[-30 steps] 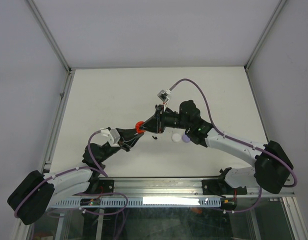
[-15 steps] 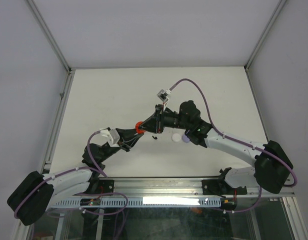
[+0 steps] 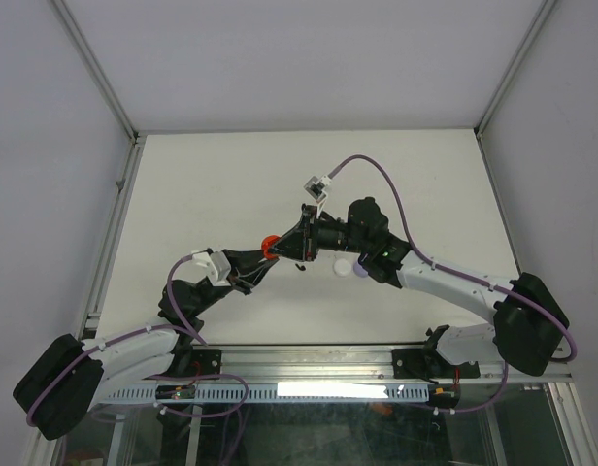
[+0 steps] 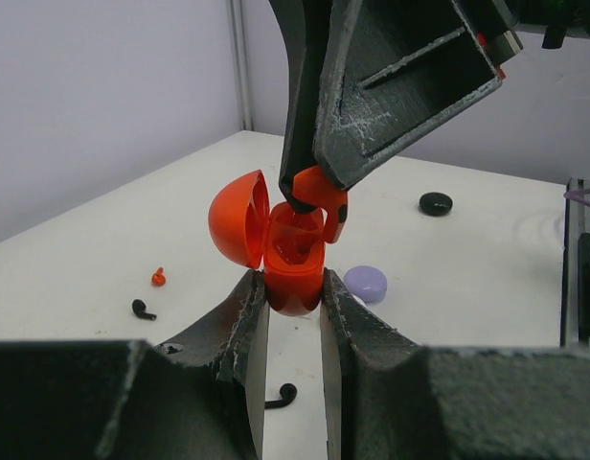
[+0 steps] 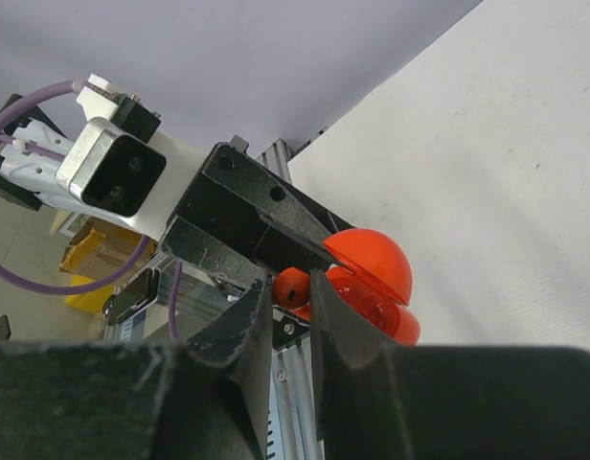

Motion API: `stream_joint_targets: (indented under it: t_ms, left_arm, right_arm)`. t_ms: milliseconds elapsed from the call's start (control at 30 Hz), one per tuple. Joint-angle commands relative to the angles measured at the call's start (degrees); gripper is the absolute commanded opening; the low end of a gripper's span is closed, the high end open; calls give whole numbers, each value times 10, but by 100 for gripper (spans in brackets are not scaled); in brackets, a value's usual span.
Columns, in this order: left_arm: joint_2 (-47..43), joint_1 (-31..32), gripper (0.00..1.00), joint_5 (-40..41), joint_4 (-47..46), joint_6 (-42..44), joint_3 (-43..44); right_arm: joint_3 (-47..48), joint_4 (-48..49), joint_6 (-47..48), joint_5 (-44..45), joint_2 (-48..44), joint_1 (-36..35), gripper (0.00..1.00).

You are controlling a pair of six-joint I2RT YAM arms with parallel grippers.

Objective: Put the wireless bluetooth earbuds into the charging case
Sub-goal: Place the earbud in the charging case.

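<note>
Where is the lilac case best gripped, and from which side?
Grip the lilac case across its rounded edge, coming straight down from above. It lies flat and closed on the table as a low disc, so only opposite points of the edge give the fingers a hold.

No text, label, brand, number or sign can be read in any of the views. The red charging case (image 4: 295, 283) and the red earbud (image 4: 324, 196) just above it are the closest things to the left wrist camera, and both show only plain plastic. In the top view, a small dark block (image 3: 178, 391) on the front rail (image 3: 309, 361) carries a pale spot that may be a label. It is too small to read.
</note>
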State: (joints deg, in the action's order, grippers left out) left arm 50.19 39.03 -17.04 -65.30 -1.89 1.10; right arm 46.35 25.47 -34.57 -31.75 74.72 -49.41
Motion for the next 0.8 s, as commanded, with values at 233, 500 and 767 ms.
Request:
stream_joint_targets:
  t_ms: [233, 500, 767]
  left_arm:
    - [-2, 3, 0, -22, -41, 11, -15]
    - [4, 3, 0, -24, -30, 12, -10]
    - [1, 3, 0, -25, -33, 11, -11]
  right_arm:
    - [-14, 82, -29, 17, 4, -4, 10]
    - [-22, 113, -39, 22, -17, -4, 10]
    - [-23, 102, -33, 35, -22, -4, 10]
